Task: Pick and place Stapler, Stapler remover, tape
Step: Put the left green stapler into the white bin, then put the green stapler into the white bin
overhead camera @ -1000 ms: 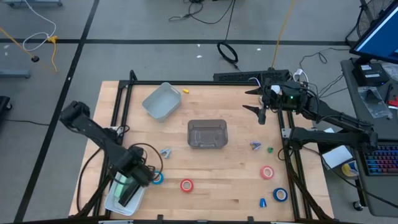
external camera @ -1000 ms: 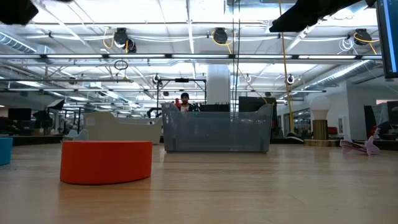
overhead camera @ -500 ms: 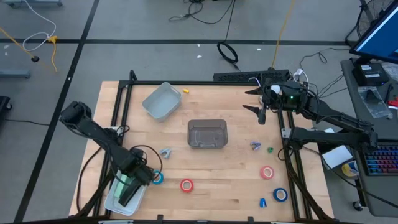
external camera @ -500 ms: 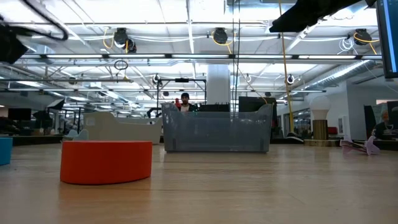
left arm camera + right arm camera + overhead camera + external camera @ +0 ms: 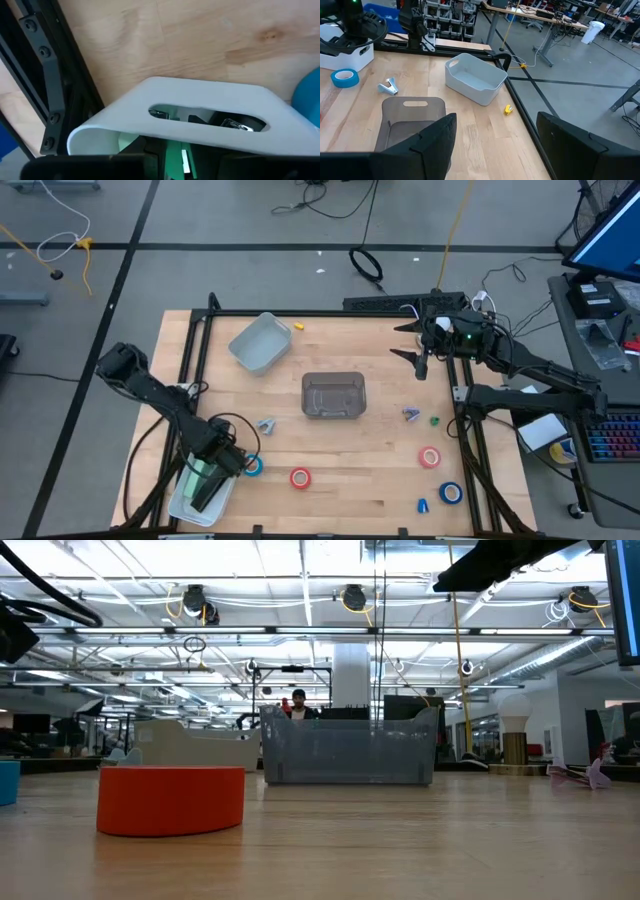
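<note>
Blue tape roll (image 5: 254, 466) beside white bin (image 5: 180, 502), left fingers (image 5: 205, 485) inside, grip unclear, right fingers (image 5: 412, 342) wide, empty

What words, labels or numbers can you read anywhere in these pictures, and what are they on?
None can be read.
The tape rolls, the gray bin and the white bins show no print.
The monitor and keyboard beside the table are too small to read.

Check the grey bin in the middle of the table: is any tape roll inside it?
No. In the high view the grey bin holds nothing, and the red tape roll lies on the table.
</note>
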### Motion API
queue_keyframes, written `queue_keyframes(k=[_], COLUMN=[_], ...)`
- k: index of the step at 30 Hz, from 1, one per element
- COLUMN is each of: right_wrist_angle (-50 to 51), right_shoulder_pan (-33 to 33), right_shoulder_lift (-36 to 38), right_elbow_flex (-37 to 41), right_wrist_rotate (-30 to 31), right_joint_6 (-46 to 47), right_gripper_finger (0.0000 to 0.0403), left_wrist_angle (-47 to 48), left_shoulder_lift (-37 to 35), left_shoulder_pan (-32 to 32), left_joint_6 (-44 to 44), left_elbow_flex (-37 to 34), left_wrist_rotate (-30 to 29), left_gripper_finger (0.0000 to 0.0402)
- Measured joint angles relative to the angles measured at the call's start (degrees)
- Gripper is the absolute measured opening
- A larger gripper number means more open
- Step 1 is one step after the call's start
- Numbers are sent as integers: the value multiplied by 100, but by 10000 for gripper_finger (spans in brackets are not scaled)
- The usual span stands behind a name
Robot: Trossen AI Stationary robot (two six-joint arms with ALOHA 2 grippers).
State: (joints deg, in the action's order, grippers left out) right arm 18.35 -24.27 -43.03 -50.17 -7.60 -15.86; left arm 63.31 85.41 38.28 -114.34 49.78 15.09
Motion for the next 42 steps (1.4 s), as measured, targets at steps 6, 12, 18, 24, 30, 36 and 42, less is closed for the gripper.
queue_keyframes(k=[6,12,18,24,30,36,42], right_wrist_angle=[-1,-1,-2,-2,-2,-4,-4], right_shoulder_pan=[0,0,0,0,0,0,0], right_shoulder_lift=[0,0,0,0,0,0,0], right_elbow_flex=[0,0,0,0,0,0,0], right_wrist_rotate=[0,0,0,0,0,0,-2], right_joint_6=[9,14,15,15,15,15,17], right_gripper_finger=[267,267,267,267,267,267,267], left_wrist_angle=[2,2,2,-18,-23,429,1760], left_shoulder_lift=[0,0,0,0,0,0,0], left_shoulder_pan=[0,0,0,0,-2,-2,-19], left_joint_6=[2,-4,-94,-195,-232,-287,-493], left_elbow_flex=[0,0,-2,-2,70,524,1578], left_wrist_rotate=[-9,-13,-172,-170,-166,-173,-700], left_gripper_finger=[70,71,82,142,190,199,181])
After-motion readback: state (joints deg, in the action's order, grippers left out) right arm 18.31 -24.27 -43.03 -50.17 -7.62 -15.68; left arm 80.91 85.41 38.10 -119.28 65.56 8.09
